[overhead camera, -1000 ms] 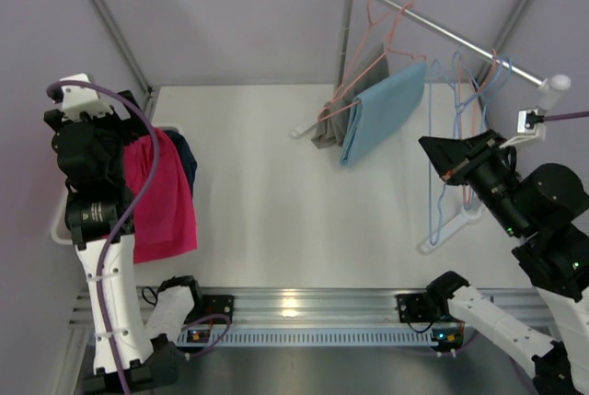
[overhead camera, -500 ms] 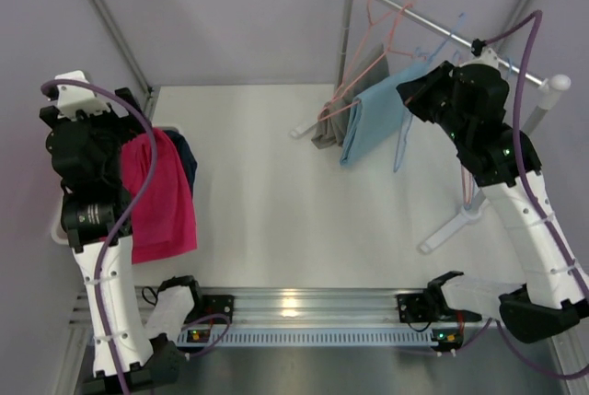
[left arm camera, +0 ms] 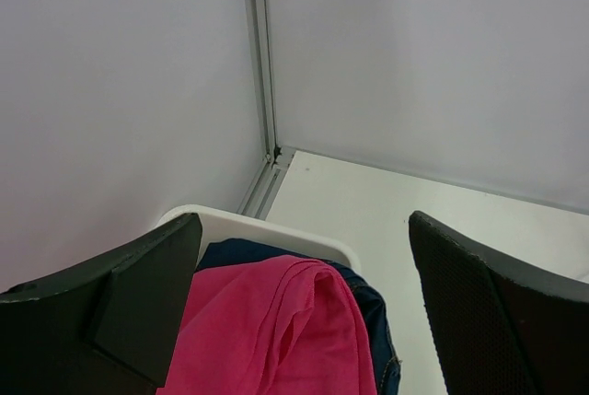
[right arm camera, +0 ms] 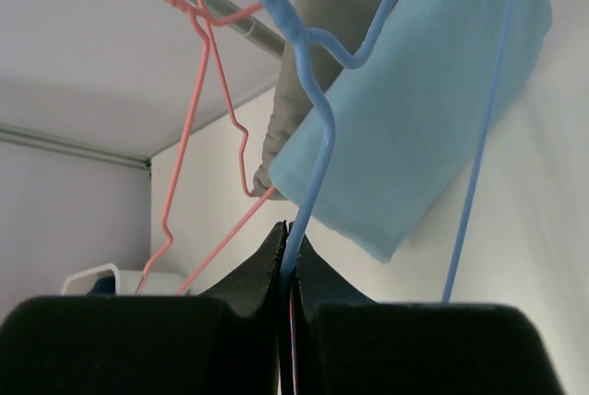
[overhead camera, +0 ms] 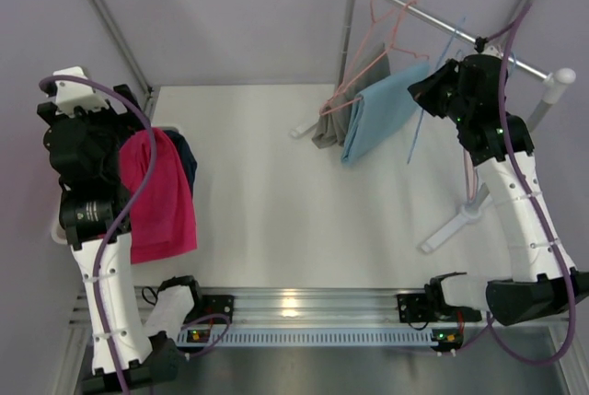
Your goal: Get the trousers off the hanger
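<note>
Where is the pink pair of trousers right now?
In the top view the pink trousers lie at the left edge of the table, draped over the white bin on top of the navy pair.

Robot lab test cell, pretty clearly

A white table [overhead camera: 276, 211] is boxed in by plain lilac panels [overhead camera: 230, 8] on metal struts [overhead camera: 106, 17], and 2 arms [overhead camera: 101, 284] are bolted to an aluminium rail [overhead camera: 304, 305].

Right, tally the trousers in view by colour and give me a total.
magenta pink trousers: 1
navy blue trousers: 1
grey trousers: 1
light blue trousers: 1
Total: 4
</note>
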